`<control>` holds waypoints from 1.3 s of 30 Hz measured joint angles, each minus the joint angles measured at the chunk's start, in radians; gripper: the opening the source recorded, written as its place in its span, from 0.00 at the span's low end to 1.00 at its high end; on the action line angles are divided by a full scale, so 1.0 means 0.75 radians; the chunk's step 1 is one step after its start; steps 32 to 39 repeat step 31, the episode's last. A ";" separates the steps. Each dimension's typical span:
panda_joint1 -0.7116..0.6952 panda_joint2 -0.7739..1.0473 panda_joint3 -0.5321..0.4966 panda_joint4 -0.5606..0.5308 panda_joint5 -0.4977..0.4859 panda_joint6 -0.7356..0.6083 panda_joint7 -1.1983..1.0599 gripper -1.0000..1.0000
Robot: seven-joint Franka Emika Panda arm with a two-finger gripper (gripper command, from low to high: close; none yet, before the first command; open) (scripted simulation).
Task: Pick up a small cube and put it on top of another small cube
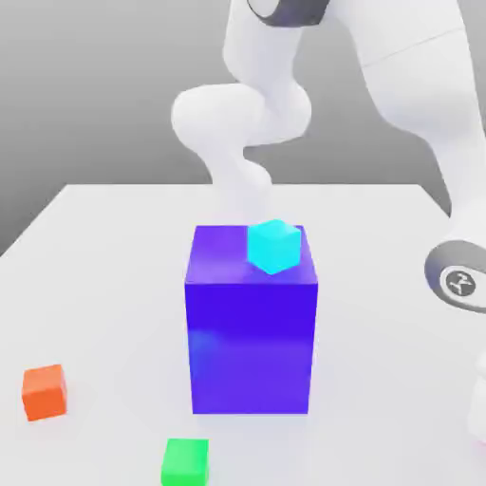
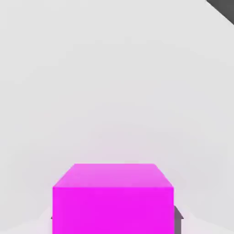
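Figure: my arm (image 1: pixel 242 133) reaches down to the exterior view's right of the blue block (image 1: pixel 252 332), the landmark used here for all places. In the hand view a magenta cube (image 2: pixel 113 199) sits right at my gripper, a dark fingertip (image 2: pixel 178 214) showing at one side of it. My jaws are apart by about the cube's width, and I judge that they are closed on this cube, the one to be carried; it seems to lie to the right of the block, almost out of the exterior view.

A cyan cube (image 1: pixel 274 246) rests on top of the block, off its middle toward the exterior view's right. It appears to touch nothing else, and its raised seat would make it a plausible base for the stack. An orange cube (image 1: pixel 44 392) lies on the table (image 1: pixel 104 275) well to the exterior view's left of the block and nearer the camera. A green cube (image 1: pixel 185 461) lies just in front of the block. Both are well apart from my arm, which leaves them untouched alternatives.

The table is plain white, flat and matte. The backdrop is an even grey with no walls or fittings to be made out.
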 joint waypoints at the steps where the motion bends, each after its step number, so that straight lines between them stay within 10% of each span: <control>1: -0.007 -0.016 0.010 -0.004 0.010 -0.012 -0.007 0.00; 27: -0.766 -0.425 -0.280 -0.317 0.469 -0.043 -0.485 0.00; 28: -0.762 -0.380 -0.288 -0.315 0.460 0.000 -0.479 1.00; 39: -0.762 -0.380 -0.288 -0.315 0.460 0.000 -0.479 1.00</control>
